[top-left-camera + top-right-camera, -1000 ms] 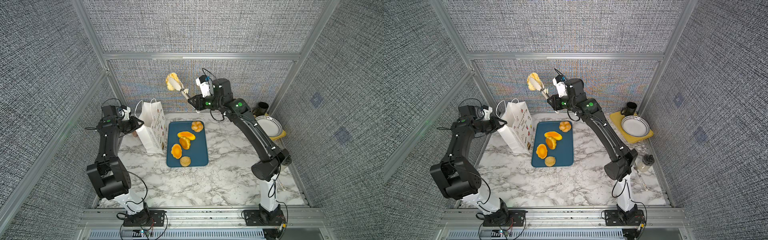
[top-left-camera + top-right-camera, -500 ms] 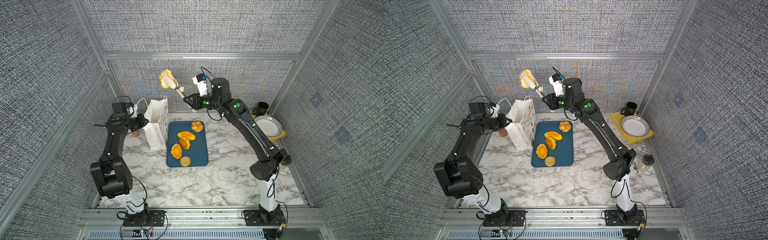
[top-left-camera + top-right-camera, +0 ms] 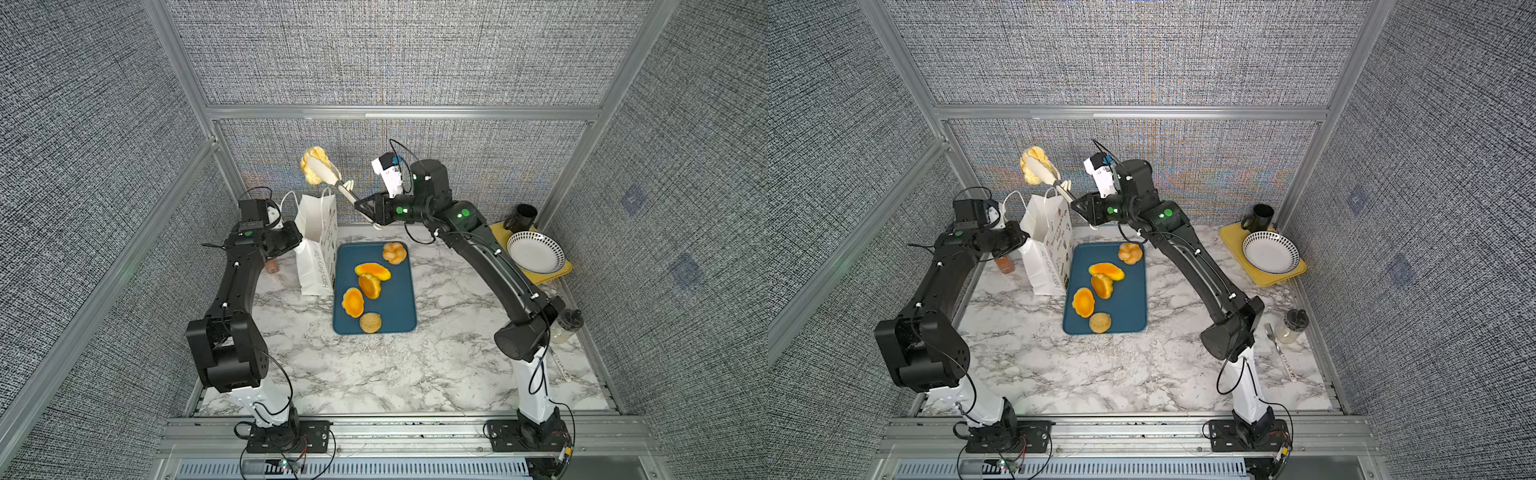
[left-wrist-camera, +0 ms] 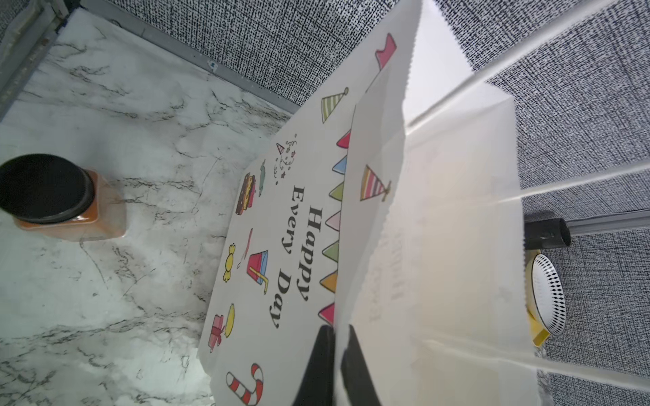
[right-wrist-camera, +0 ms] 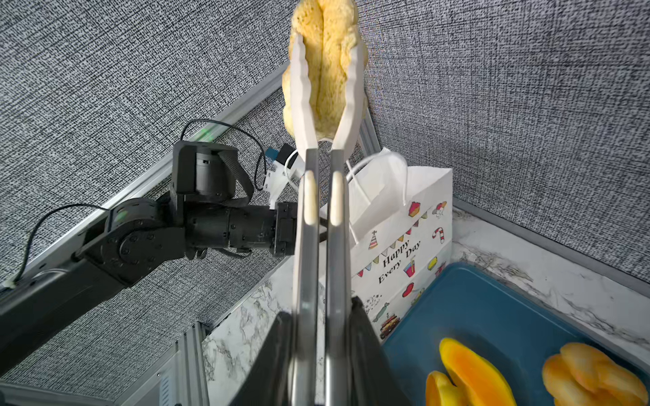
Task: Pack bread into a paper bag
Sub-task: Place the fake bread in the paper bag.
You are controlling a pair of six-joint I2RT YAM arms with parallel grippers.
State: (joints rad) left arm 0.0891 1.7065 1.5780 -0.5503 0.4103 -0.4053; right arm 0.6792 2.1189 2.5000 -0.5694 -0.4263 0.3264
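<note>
- In a top view the right gripper (image 3: 365, 206) is clamped on the handles of a pair of tongs (image 3: 334, 183), and the far tips of the tongs pinch a bun (image 3: 312, 164).
- The long axis of the tongs runs up and away from those fingers, toward the left arm's side. The bag (image 3: 318, 253) stands upright below the bun with its mouth facing up, so the drop looks to be nearly straight down.
- The left gripper (image 3: 296, 240) is the nearer one to the bag and nips its side wall close to the rim.
- Five more pieces of bread (image 3: 370, 286) lie on a tray (image 3: 397, 309) just beside the bag and below the right fingers.
- In the left wrist view, two dark fingers (image 4: 318, 369) are pressed together on the paper edge, one on each face. The printed side stretches away from them, and the white inside opens just past them. A jar (image 4: 52, 197) stands well apart.
- In the right wrist view, the fingers (image 5: 274, 351) squeeze the tongs from both sides. At the far end the white tips clasp the bun — pale yellow, crumbly and creased down its middle.
- The bag sits beyond and below these fingers with its cord handles standing up.
</note>
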